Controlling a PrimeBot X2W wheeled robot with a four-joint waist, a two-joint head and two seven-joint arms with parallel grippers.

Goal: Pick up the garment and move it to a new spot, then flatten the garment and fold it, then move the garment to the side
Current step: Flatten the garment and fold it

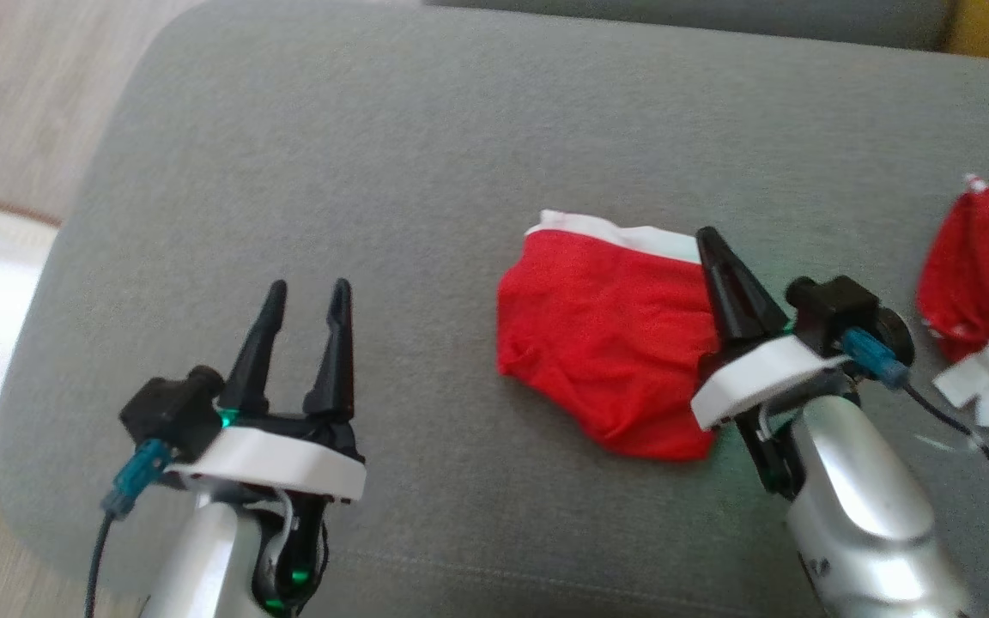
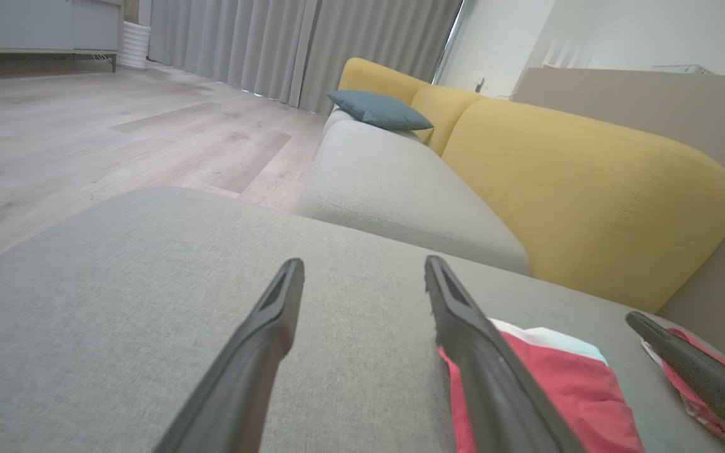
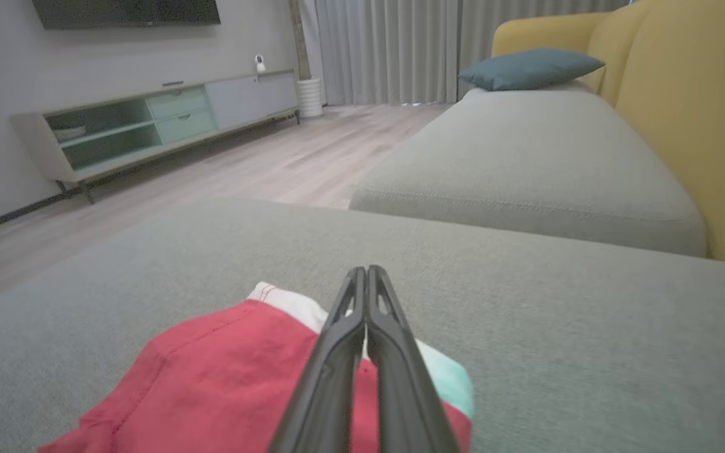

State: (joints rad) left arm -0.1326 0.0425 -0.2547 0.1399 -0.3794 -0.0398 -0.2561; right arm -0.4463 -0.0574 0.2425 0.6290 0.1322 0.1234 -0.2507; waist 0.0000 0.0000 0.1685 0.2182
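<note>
Now, with the red garment (image 1: 606, 343) rumpled right of the grey cushion's (image 1: 374, 172) middle, part your right gripper's (image 1: 708, 235) touching fingers at its waistband (image 1: 632, 238) and bring the left gripper (image 1: 308, 288), jaws apart, across to help flatten it.

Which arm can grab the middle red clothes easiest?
Probably right: the right tool, shut, is over the red garment's edge; the left tool, open, hangs over bare cushion, apart from it.
</note>
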